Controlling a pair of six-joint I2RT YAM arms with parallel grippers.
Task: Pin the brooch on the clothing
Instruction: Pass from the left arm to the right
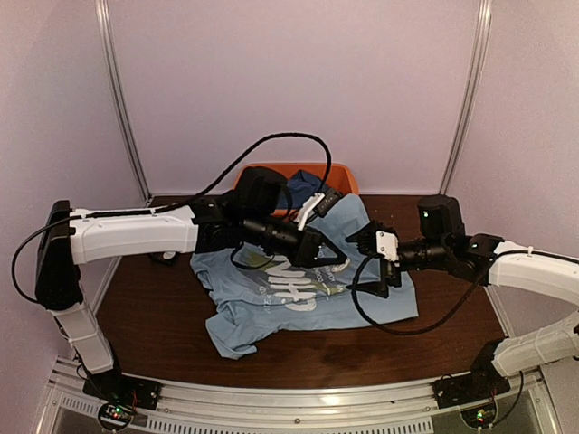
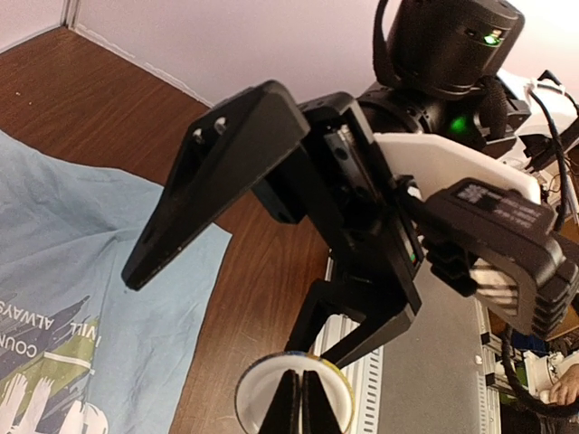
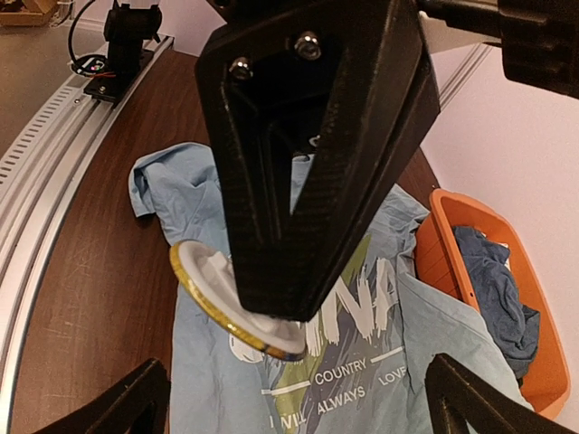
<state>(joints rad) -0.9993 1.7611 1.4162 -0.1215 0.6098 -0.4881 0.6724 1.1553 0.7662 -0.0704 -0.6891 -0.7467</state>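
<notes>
Left tool [image 2: 298, 405]: fully closed, with both fingers clamped on the brooch.
Brooch [image 3: 206, 271]: a small round disc with a white face and a gold-coloured rim. It is held tilted at the tip of the left tool, over the chest print of the clothing.
Right tool [image 3: 298, 387]: jaws spread to full width, nothing between the fingers. It faces the left tool at close range over the middle of the desk.
Tool relation: in the right wrist view, the left tool's finger and the brooch sit between the right tool's two fingertips. No contact between the two tools is visible.
Clothing [image 1: 271, 306]: a light blue T-shirt lying rumpled on the desk with the print facing up. The words "COUNTRY" and "ALWAYS" are legible.
Desk [image 1: 154, 312]: dark brown wood surface.
Basket [image 3: 439, 258]: orange, at the far edge of the desk, just behind the clothing.
Dark blue garment [image 3: 493, 280]: bundled inside the basket.
</notes>
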